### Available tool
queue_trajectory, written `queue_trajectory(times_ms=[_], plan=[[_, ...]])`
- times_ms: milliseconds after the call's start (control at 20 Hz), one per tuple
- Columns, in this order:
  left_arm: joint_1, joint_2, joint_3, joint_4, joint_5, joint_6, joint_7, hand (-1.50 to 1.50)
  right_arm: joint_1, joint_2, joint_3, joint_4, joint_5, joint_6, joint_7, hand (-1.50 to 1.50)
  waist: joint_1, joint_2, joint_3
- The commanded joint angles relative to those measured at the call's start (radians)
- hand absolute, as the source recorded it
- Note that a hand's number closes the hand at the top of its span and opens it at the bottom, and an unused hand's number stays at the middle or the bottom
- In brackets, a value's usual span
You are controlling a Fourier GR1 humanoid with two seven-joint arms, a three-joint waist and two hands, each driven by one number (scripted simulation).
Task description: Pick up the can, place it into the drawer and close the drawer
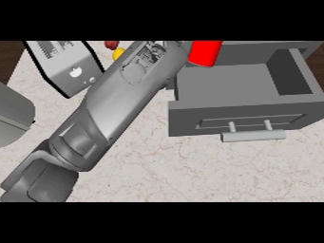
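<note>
**Left hand at the red can, drawer open**

A grey left forearm (101, 118) runs diagonally from the lower left edge up to the top of the view. It ends in the left hand (152, 51), which is mostly hidden by the wrist and cut by the top edge. I cannot tell whether the hand is apart, together or clamped on anything.

The red cylindrical can (205, 53) is just to the right of the hand, right up against it, but contact cannot be confirmed. The can's top is cut off by the view edge. Its lower end overlaps the rear left corner of the drawer, and I cannot tell whether it is in the drawer or above it.

The grey box-shaped drawer (301, 71) is right of the hand and nearer the viewer, pulled out. Its flat front panel faces the lower edge. The pale grey bar handle (253, 135) sits on two short posts on that front, well apart from the hand.

A small yellow round object (118, 53) is just left of the hand, partly hidden behind the forearm. A small red object (110, 44) is beside it, further up, and its shape is unclear.

A grey box-like appliance with a black rim and a white patterned top (70, 69) lies further left of the hand, tilted in the view. A large grey rounded object (3, 114), cut by the frame and unidentified, is far left of the hand and lower, at the view's left edge.

All of this is over a beige marbled stone desk (192, 166).
</note>
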Motion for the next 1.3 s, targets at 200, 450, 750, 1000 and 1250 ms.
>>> queue_trajectory(times_ms=[200, 450, 750, 1000, 1250], plan=[[-0.060, 0.000, -0.054, 0.143, 0.101, -0.007, -0.058, 1.50, -0.011, 0.027, 0.026, -0.012, 0.010, -0.021, 0.023, -1.50, -0.010, 0.003, 0.000], [-0.067, 0.000, -0.146, 0.160, 0.152, 0.045, -0.078, 1.50, -0.060, 0.002, 0.040, 0.013, 0.044, -0.018, 0.030, -1.50, -0.029, 0.006, 0.001], [-0.071, 0.000, -0.195, 0.217, 0.185, 0.081, -0.128, 1.50, -0.087, -0.002, 0.019, 0.075, 0.047, -0.020, -0.023, -1.50, -0.044, 0.013, 0.002], [-0.042, 0.000, -0.261, 0.224, 0.210, 0.097, -0.143, 1.50, -0.126, -0.019, 0.023, 0.051, 0.043, -0.034, 0.046, -1.50, -0.052, 0.014, 0.001], [-0.046, 0.000, -0.303, 0.259, 0.204, 0.110, -0.179, 1.50, -0.127, -0.020, 0.016, 0.089, 0.038, -0.017, -0.015, -1.50, -0.060, 0.016, 0.002]])
